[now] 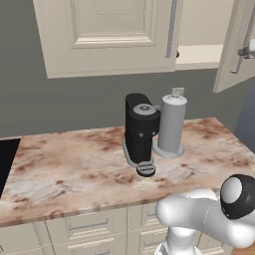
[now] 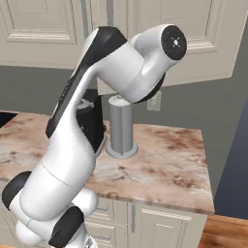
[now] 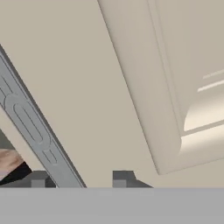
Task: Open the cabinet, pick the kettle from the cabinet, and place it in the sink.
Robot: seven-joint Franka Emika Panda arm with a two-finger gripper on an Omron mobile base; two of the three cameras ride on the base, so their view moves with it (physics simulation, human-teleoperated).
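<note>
— Where is the cream raised-panel wall cabinet [image 1: 107, 37]?

— Up on the grey wall above the pink-brown marbled stone countertop [image 1: 64, 169]. Left-hand door [image 1: 114, 30] flat and closed, with a long vertical silver bar handle [image 1: 172, 27] along its right edge. Right-hand door [image 1: 234, 40] swung outward, seen edge-on at the upper right of the left base view. Between the two, a strip of pale cream shelf [image 1: 199, 56] inside.

— And the two-finger gripper [image 3: 79, 179]?

— Up at the open door, at its own silver bar handle [image 3: 30, 127]. Seen from the hand: two dark fingertips [image 3: 122, 177] standing apart, with the bar running slantwise down between them. Bar just beside the left tip, well clear of the right one. No squeeze visible from both sides, so apart rather than clamped.

— Anything behind the bar?

— Plain cream door face, plus the raised panel [image 3: 188, 65] at the upper right of the hand view.

— On the counter?

— A black upright coffee machine [image 1: 141, 132] near the middle, with a tall grey paper towel roll on a stand touching its right side. Black glass cooktop [image 1: 6, 162] at the far left edge. Cream base drawers with small handles [image 1: 87, 226] underneath.
</note>
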